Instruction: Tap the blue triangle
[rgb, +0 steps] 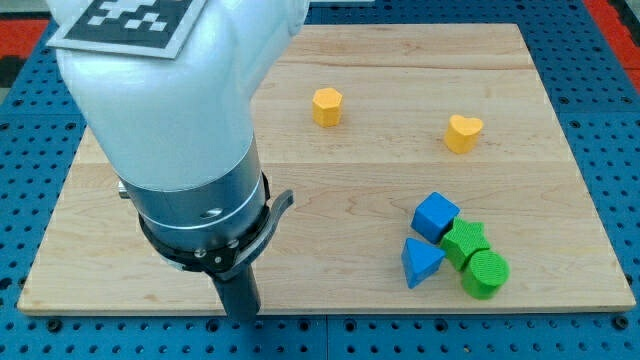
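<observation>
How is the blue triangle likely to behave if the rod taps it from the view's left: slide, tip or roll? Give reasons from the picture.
The blue triangle probably slides rather than rolls: it looks flat-sided and sits low on the smooth wooden board. It may soon jam, since the green star-like block and green cylinder crowd its right. My tip stands well to its left.

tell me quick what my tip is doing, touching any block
My tip: touching nothing, at the board's bottom edge, well to the view's left of the blue triangle.
</observation>
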